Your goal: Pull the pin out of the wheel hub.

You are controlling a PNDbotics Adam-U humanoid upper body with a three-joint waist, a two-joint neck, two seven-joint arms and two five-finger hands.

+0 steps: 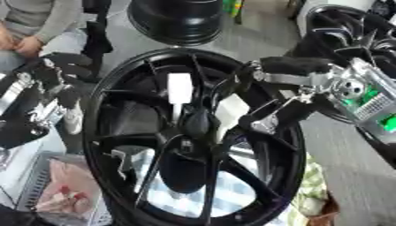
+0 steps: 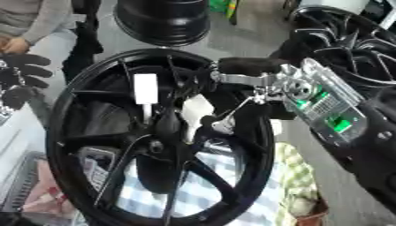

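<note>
Over a grey floor crowded with rims, our right hand (image 2: 232, 117) reaches into the wheel hub (image 1: 193, 123) from two o'clock, fingers unreadable; the white pin (image 1: 179, 90) remains seated.

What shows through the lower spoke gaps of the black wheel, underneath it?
Through the black wheel's lower gaps a blue-and-white checked cloth shows. At the left gap a grey basket peeks out. The spokes and rim cover the rest.

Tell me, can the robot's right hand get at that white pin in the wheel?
Probably yes. The right hand already reaches in over the rim of the wheel hub, close beside the white pin, and nothing sits between them. Whether its fingers touch the pin is unclear.
</note>
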